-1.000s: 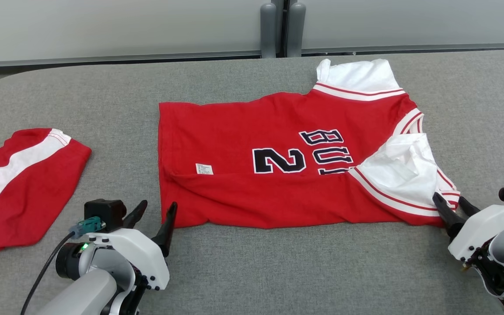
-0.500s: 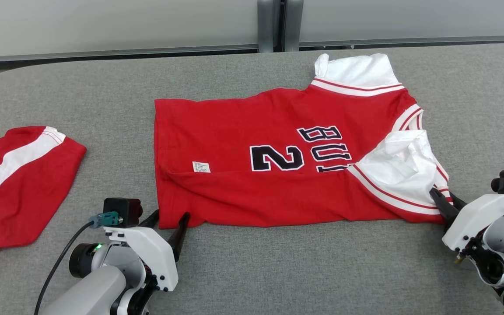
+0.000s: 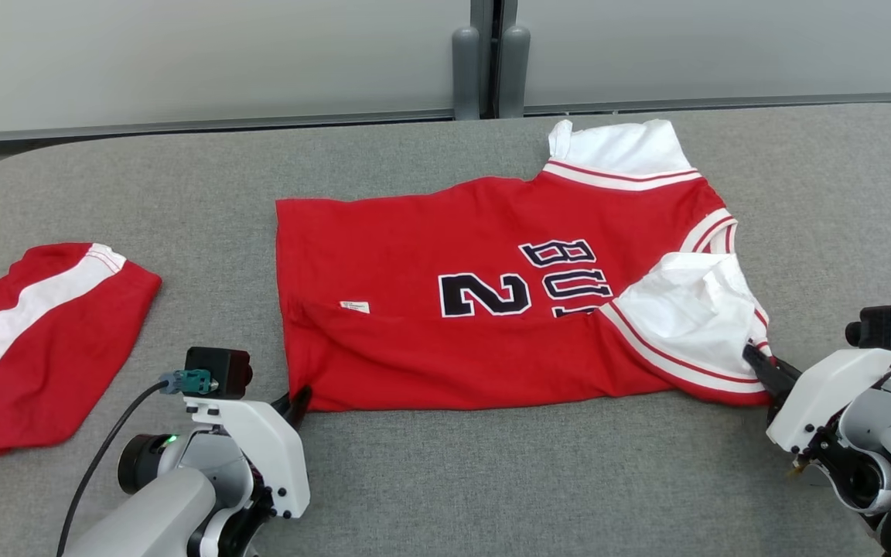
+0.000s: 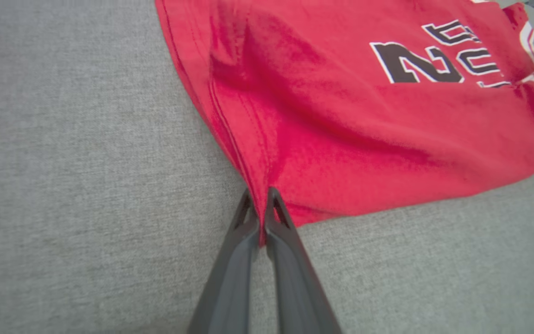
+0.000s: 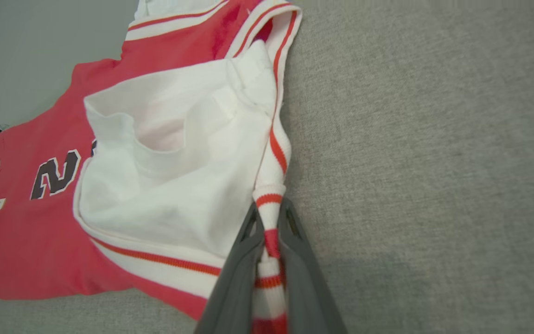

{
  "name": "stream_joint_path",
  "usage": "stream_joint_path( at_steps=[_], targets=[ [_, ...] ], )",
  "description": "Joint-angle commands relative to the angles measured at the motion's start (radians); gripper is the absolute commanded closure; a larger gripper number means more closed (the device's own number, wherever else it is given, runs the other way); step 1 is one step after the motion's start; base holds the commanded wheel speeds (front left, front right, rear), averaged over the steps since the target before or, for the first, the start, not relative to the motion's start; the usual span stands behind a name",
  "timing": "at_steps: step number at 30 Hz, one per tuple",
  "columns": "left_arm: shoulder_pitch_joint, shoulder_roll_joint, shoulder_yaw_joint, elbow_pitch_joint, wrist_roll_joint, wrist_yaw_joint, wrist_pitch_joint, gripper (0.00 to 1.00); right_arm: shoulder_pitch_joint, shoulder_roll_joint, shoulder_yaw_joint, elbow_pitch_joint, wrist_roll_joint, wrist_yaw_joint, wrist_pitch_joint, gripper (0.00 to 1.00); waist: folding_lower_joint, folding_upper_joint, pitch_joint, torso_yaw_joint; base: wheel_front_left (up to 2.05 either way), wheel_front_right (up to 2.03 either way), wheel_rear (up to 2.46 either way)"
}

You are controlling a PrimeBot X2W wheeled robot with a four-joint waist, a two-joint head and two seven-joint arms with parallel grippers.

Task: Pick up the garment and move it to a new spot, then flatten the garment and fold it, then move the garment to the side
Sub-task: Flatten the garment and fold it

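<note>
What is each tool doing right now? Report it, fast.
Left tool: closed on the jersey, at its red hem corner.
Right tool: closed on the jersey's striped white-and-red trim.

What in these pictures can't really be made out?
- Head view: jersey lettering ends under the jersey's red fold.
- Head view: the label is too small to read.
- Head view: the second red garment is cut off by the left edge.
- Right wrist view: the trim ends hidden inside the right tool.
</note>
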Motion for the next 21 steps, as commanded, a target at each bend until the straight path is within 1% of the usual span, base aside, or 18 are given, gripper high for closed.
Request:
stream_joint_path(
  at_steps=[1, 4, 9, 11, 12, 13, 21],
  targets=[
    [0.011, 0.015, 0.000, -0.012, -0.005, 0.001, 0.006, 1.00, 0.005, -0.017, 0.000, -0.012, 0.010, 0.000, 0.004, 1.00, 0.0000, 0.0000, -0.014, 0.000, 0.00, 0.00, 0.00],
    [0.026, 0.042, -0.003, -0.052, -0.009, -0.001, 0.020, 1.00, 0.017, -0.038, -0.001, -0.040, 0.030, 0.000, 0.028, 1.00, 0.0000, 0.0000, -0.041, 0.002, 0.00, 0.00, 0.00],
    [0.076, 0.104, -0.032, -0.144, -0.015, 0.005, 0.078, 1.00, 0.064, -0.105, 0.003, -0.095, 0.063, 0.000, 0.095, 1.00, 0.0000, 0.0000, -0.090, 0.006, 0.00, 0.00, 0.00],
    [0.097, 0.132, -0.044, -0.179, -0.016, 0.014, 0.098, 1.00, 0.092, -0.130, 0.002, -0.119, 0.074, 0.000, 0.116, 1.00, 0.0000, 0.0000, -0.104, 0.007, 0.00, 0.00, 0.00],
    [0.121, 0.154, -0.048, -0.214, -0.019, 0.026, 0.106, 1.00, 0.126, -0.153, 0.001, -0.142, 0.082, 0.000, 0.132, 1.00, 0.0000, 0.0000, -0.116, 0.007, 0.00, 0.00, 0.00],
    [0.134, 0.165, -0.052, -0.229, -0.021, 0.033, 0.112, 1.00, 0.145, -0.164, -0.003, -0.152, 0.087, 0.000, 0.134, 1.00, 0.0000, 0.0000, -0.119, 0.007, 0.00, 0.00, 0.00],
    [0.227, 0.227, -0.071, -0.341, -0.038, 0.084, 0.129, 1.00, 0.301, -0.224, -0.043, -0.235, 0.111, 0.000, 0.122, 1.00, 0.0000, 0.0000, -0.130, 0.003, 0.00, 0.00, 0.00]
  ],
)
